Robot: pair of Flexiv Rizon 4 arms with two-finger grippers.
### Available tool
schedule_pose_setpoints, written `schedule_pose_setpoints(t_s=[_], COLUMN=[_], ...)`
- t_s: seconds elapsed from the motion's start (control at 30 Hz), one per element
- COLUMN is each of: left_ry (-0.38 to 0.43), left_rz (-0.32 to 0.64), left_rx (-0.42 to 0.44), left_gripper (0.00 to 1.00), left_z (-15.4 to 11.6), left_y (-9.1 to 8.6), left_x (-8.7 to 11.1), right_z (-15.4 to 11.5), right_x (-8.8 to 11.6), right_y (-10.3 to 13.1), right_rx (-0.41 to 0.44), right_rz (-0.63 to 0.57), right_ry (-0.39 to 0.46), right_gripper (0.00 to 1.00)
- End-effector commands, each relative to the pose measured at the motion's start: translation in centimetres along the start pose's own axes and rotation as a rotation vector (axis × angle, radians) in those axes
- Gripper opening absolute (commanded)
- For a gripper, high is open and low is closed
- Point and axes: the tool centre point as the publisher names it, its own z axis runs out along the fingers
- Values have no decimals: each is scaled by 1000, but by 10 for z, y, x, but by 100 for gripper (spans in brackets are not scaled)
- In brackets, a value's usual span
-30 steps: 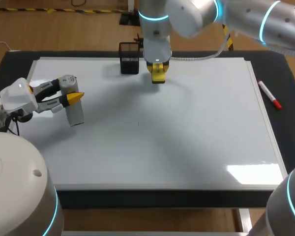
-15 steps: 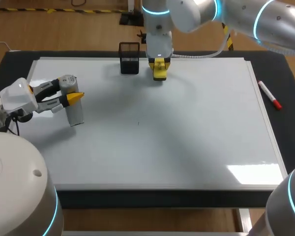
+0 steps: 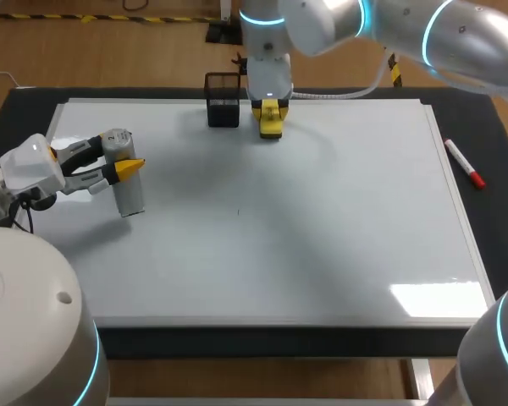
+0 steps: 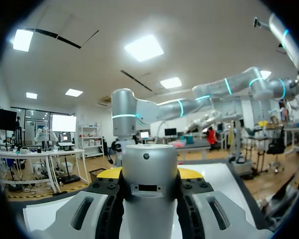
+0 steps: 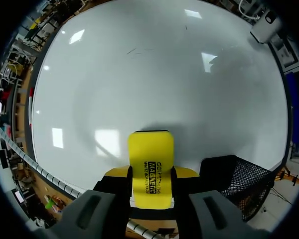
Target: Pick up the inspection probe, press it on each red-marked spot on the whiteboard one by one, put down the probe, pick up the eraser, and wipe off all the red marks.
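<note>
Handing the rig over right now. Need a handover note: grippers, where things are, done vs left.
Left gripper: shut on the inspection probe, upright at the left side of the whiteboard.
Right gripper: shut on the eraser, at the board's far edge beside the black mesh holder.
Red marker: off the board's right edge, on the dark mat.
Done: no red marks show on the board, so wiping looks finished.
Left: probe not yet put down; the eraser probably needs setting down too.
</note>
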Motion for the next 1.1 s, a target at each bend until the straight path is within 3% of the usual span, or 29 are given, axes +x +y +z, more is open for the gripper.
schedule_pose_setpoints(t_s=[0.03, 0.57, 0.6, 0.63, 0.67, 1.1], left_ry=[-1, -1, -1, -1, -1, -1], left_rz=[1, 1, 1, 1, 1, 1], left_rx=[1, 1, 1, 1, 1, 1], left_gripper=[0, 0, 0, 0, 0, 0], left_z=[0, 0, 0, 0, 0, 0], left_y=[-1, -1, -1, -1, -1, -1], left_x=[1, 1, 1, 1, 1, 1], right_z=[1, 10, 10, 10, 9, -11], right_x=[-1, 0, 0, 0, 0, 36], right_y=[-9, -10, -10, -9, -8, -5], right_rx=[-10, -9, -9, -6, -6, 7], right_rz=[6, 5, 10, 6, 10, 113], right_ry=[9, 30, 47, 40, 42, 30], right_gripper=[0, 0, 8, 47, 100, 100])
